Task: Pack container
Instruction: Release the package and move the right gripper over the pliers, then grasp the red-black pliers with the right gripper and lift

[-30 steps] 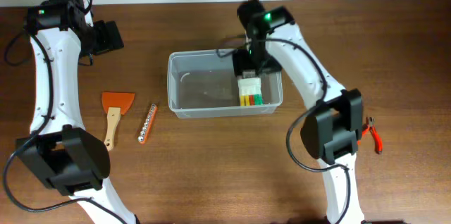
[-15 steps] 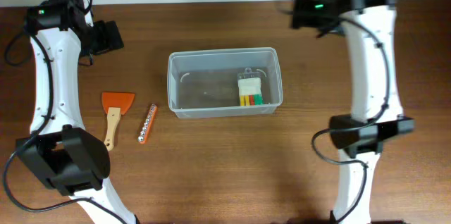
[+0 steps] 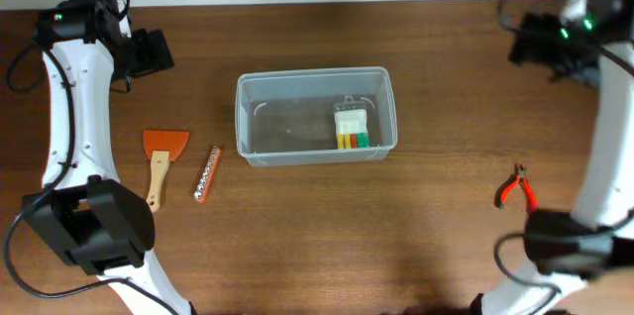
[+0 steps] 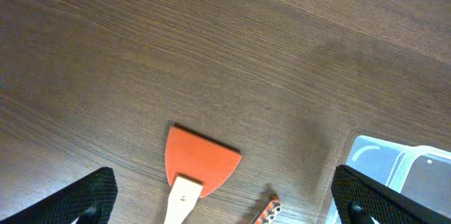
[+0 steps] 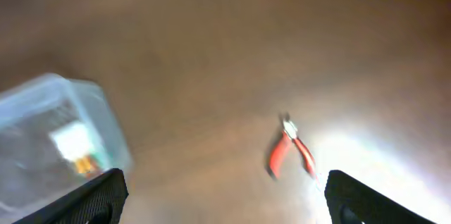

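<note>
The clear plastic container [image 3: 315, 79] stands mid-table with a white block with coloured strips [image 3: 351, 125] lying in its right half. The right wrist view shows the container [image 5: 42, 104] at the left and red-handled pliers [image 5: 290, 152] on the wood. My right gripper [image 3: 535, 40] hangs high at the far right, open and empty, well away from the container. My left gripper [image 3: 151, 52] is open and empty at the upper left, above an orange scraper [image 4: 199, 162] with a wooden handle. Beside the scraper lies an orange bit holder [image 3: 205, 172].
Red pliers [image 3: 516, 188] lie on the table at the right. The container's corner [image 4: 394, 164] shows at the right edge of the left wrist view. The table's back edge meets a white wall.
My right arm has left the container and swung up and far to the right, its jaws widening. The white block stays in the container. The left arm has not moved.
</note>
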Available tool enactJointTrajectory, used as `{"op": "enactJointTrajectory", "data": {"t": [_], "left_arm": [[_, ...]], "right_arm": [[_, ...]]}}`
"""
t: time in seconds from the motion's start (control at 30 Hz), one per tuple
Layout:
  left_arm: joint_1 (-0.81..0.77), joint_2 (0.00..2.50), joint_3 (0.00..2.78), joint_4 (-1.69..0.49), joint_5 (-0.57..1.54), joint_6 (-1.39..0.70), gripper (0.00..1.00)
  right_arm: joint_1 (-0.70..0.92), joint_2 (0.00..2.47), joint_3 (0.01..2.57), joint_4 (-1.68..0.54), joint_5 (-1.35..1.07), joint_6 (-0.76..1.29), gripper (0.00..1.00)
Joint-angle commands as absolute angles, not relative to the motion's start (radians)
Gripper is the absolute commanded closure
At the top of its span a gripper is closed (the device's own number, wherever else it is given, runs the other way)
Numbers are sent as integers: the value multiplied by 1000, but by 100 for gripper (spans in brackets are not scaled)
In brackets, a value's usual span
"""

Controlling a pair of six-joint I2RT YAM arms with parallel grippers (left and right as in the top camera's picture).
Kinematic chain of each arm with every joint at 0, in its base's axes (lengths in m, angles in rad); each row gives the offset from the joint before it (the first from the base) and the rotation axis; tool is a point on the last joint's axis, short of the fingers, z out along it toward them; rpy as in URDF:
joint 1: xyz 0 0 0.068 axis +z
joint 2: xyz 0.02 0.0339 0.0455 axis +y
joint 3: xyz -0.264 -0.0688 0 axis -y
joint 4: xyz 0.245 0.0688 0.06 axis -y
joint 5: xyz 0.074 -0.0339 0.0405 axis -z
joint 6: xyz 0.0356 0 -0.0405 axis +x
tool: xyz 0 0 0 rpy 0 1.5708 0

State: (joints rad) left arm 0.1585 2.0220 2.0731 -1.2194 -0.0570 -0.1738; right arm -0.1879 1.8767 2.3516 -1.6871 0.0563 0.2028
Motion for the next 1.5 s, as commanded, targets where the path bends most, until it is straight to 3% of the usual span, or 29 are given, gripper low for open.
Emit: {"op": "enactJointTrajectory", "data": {"t": [0.0,0.07,0.5,0.87,1.0,1.47], "left_arm": [[160,2018,2084,-1220,-60,-167,1],[160,2018,2084,-1220,-60,-167,1],[160,2018,2084,-1220,-60,-167,1],[160,2018,2084,-1220,-60,-167,1],[160,2018,2084,-1220,-60,-167,1],[160,2018,2084,-1220,-60,-167,1]], "right_arm": [[-228,1809,2099,-1651,163,191,10],[-243,1745,1895,-1544,165,196,9],[-266,1722,1310,-1104,165,259,10],[-344,1723,1150,-989,131,271,13],[-361,1723,1100,-941,113,271,18],[-360,1726,1013,-813,56,271,19]]}}
